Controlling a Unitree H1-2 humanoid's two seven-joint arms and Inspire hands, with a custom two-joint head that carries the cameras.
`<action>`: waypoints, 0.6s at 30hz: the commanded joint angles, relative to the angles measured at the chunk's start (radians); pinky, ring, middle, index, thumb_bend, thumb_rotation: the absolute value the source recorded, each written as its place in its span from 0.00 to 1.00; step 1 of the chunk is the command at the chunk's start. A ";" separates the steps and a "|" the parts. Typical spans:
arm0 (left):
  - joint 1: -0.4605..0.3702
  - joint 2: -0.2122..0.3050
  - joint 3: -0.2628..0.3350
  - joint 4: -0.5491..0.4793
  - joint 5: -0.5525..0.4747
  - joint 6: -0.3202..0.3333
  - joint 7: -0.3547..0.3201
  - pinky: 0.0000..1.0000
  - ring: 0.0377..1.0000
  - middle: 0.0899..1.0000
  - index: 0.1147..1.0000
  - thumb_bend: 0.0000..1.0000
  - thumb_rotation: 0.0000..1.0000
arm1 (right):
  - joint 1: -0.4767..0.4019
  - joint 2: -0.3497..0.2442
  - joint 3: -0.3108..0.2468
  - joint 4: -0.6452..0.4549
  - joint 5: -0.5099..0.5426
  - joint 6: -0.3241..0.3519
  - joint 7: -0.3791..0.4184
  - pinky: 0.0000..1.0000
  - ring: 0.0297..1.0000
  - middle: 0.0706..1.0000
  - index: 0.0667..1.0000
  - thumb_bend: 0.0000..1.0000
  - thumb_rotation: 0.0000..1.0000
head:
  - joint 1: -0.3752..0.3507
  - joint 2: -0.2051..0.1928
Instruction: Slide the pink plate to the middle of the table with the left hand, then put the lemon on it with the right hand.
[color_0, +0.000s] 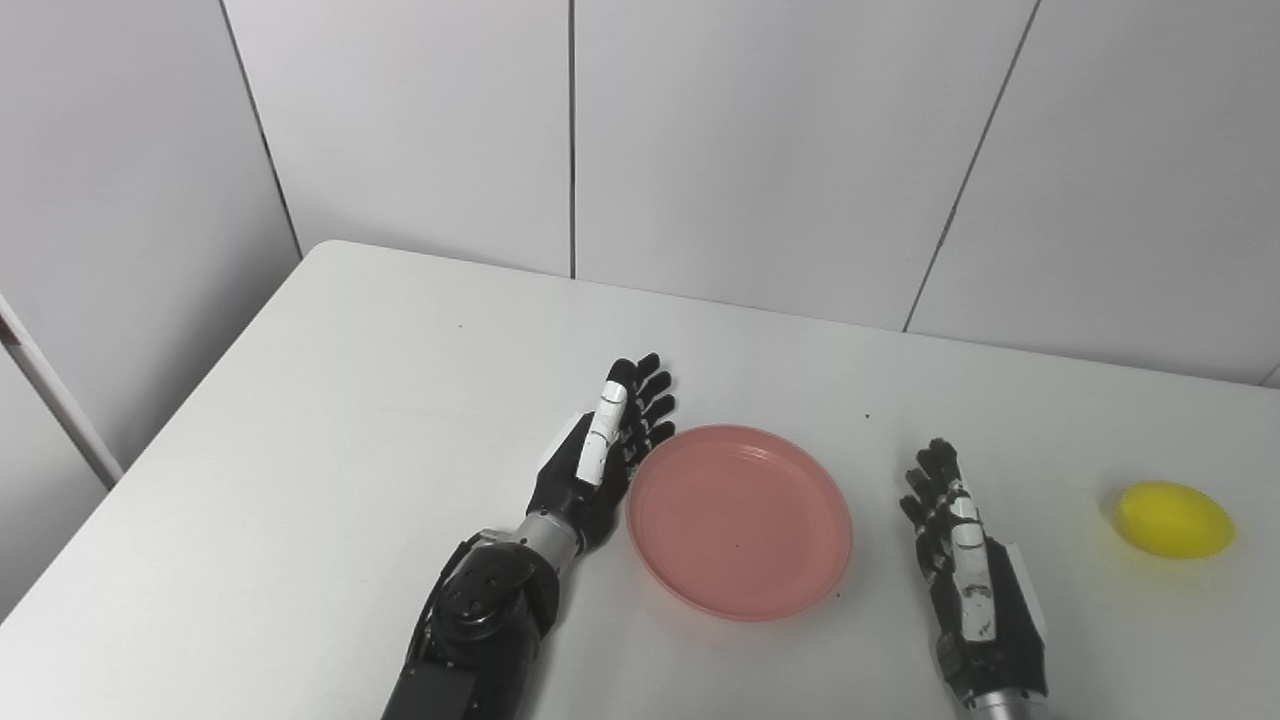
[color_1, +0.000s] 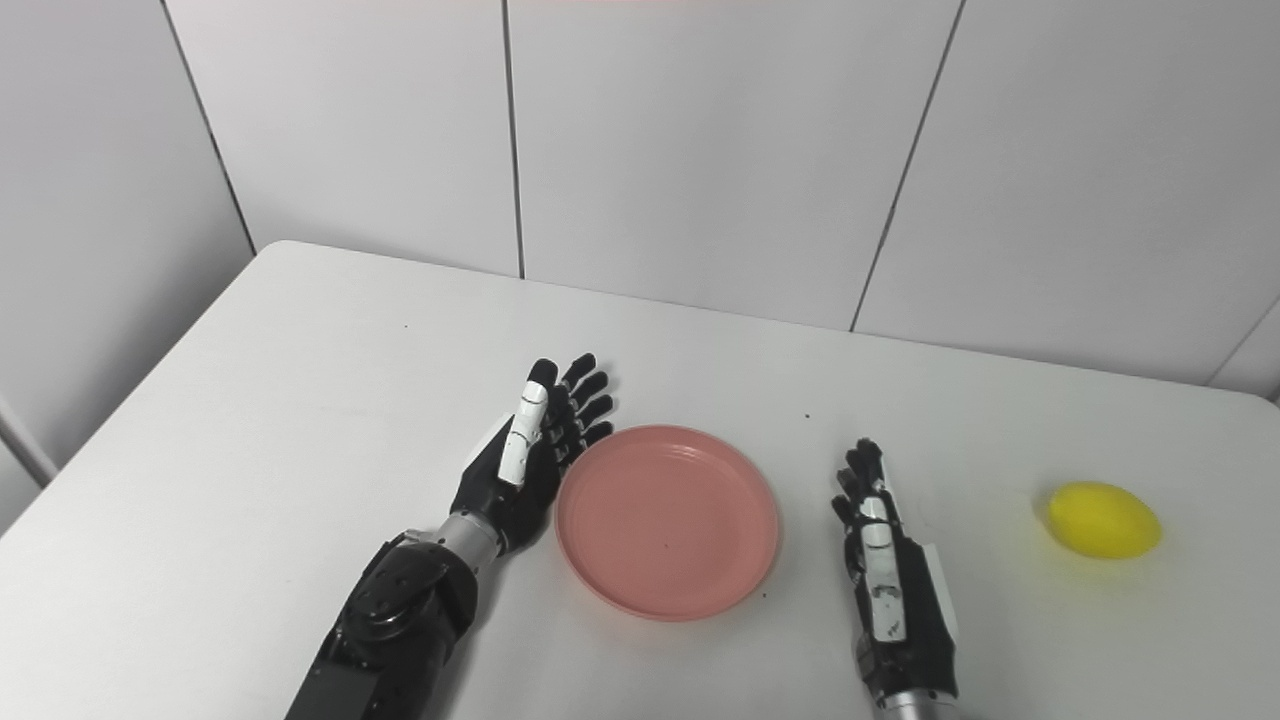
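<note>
A pink plate (color_0: 740, 520) lies flat near the middle of the white table (color_0: 350, 400), and nothing is on it. My left hand (color_0: 600, 455) stands on edge just at the plate's left rim, open, fingers straight and pointing away from me. To the right of the plate, a short gap away, my right hand (color_0: 960, 560) rests open with nothing in it. The yellow lemon (color_0: 1175, 519) sits on the table further right, well apart from the right hand.
Grey wall panels (color_0: 700, 150) rise behind the table's far edge. The table's left edge runs diagonally down to the picture's lower left. A few small dark specks dot the tabletop.
</note>
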 joint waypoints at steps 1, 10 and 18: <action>-0.005 0.007 0.011 -0.023 -0.002 -0.021 -0.005 1.00 1.00 1.00 1.00 0.74 1.00 | 0.011 0.016 0.008 0.006 0.004 -0.020 0.000 1.00 1.00 1.00 1.00 0.66 1.00 | -0.002 0.001; 0.019 0.041 0.016 -0.033 0.024 -0.061 -0.005 1.00 0.99 1.00 1.00 0.75 1.00 | 0.011 0.020 0.008 0.002 0.001 -0.011 -0.004 1.00 1.00 1.00 1.00 0.67 1.00 | -0.017 0.000; 0.056 0.062 0.020 -0.065 0.028 -0.102 -0.017 1.00 0.99 1.00 1.00 0.76 1.00 | 0.009 0.021 0.008 0.006 -0.002 -0.013 -0.004 1.00 1.00 1.00 1.00 0.66 1.00 | -0.024 0.000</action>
